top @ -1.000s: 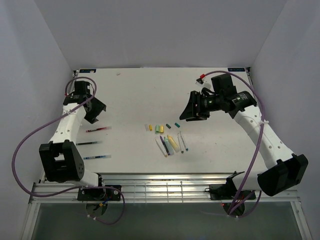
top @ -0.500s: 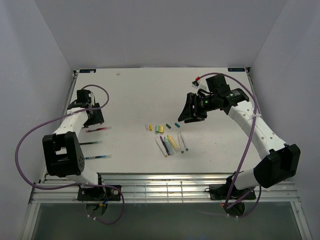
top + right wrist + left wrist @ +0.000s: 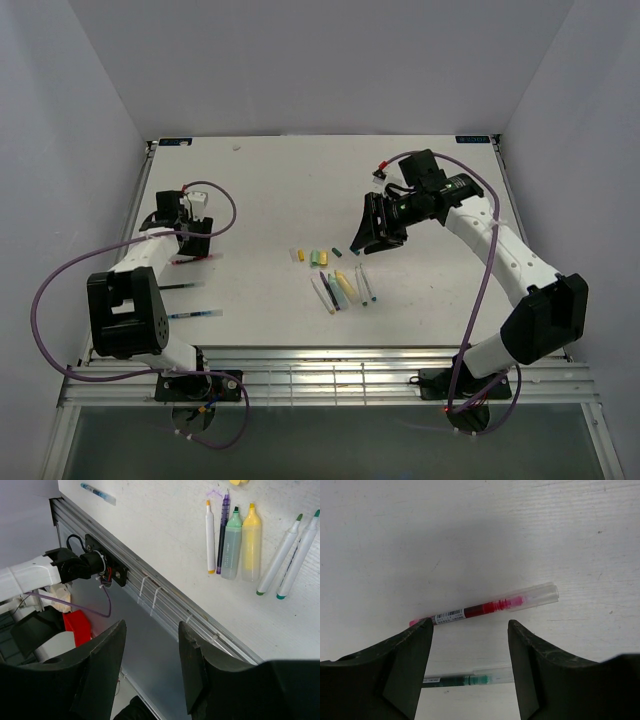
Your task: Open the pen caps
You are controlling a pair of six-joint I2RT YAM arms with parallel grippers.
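Observation:
Three capped pens lie at the left: a red pen (image 3: 197,259) (image 3: 485,606) with a clear cap (image 3: 542,594), a green pen (image 3: 183,286) (image 3: 468,680) and a blue pen (image 3: 195,314). My left gripper (image 3: 192,236) (image 3: 470,626) hovers open just over the red pen, with the green pen showing between its fingers. Loose pen caps lie mid-table: yellow (image 3: 296,255), pale green (image 3: 322,259), dark teal (image 3: 337,250). My right gripper (image 3: 372,228) (image 3: 151,627) hangs open and empty above them.
Uncapped pens and highlighters lie in a row in front of the caps: a green highlighter (image 3: 231,545), a yellow highlighter (image 3: 251,542) (image 3: 345,288), thin white pens (image 3: 282,555). The metal front rail (image 3: 160,597) runs along the table's near edge.
The left gripper has swung in and down over the red pen. The right arm has come down a little.

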